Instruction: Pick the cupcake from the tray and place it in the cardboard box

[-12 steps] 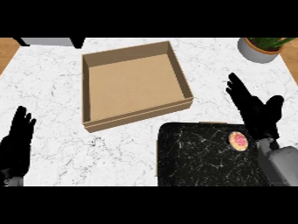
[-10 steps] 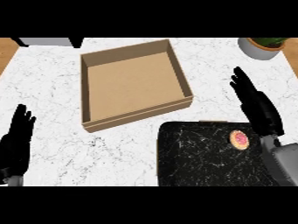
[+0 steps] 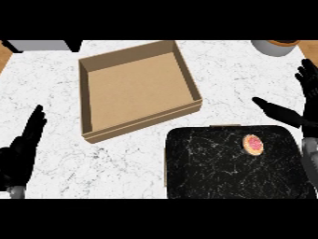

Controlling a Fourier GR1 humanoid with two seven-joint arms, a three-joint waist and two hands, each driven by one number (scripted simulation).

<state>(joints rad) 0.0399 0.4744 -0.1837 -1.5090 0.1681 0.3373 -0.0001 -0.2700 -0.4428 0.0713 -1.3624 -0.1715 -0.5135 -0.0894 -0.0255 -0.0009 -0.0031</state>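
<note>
A white marble counter (image 3: pixel 58 98) fills the view from above, with strips of wooden floor showing at the far left and right edges. An open cardboard box (image 3: pixel 135 91), shallow and square, sits toward the left of centre and holds nothing. Near its lower right corner lies a black speckled tray (image 3: pixel 216 172). On the tray's upper right part rests a small cupcake (image 3: pixel 253 144) with pink frosting, seen from the top as a slightly oval disc. A grey pot (image 3: pixel 275 47) stands at the far right corner, and a grey object (image 3: pixel 43 45) at the far left corner.

The right hand (image 3: pixel 316 105) hovers at the right edge, beyond the tray's far right corner, fingers spread and straight, thumb stretched out toward the left, holding nothing. The cupcake lies below and to the left of it, just under the thumb tip, so this hand is by far the nearer one. It would likely need to come down and slightly left to close around the cupcake. The box then lies well to the left.

The left hand (image 3: pixel 18 156) rests at the lower left, fingers straight and pointing up, holding nothing, well apart from the tray.
</note>
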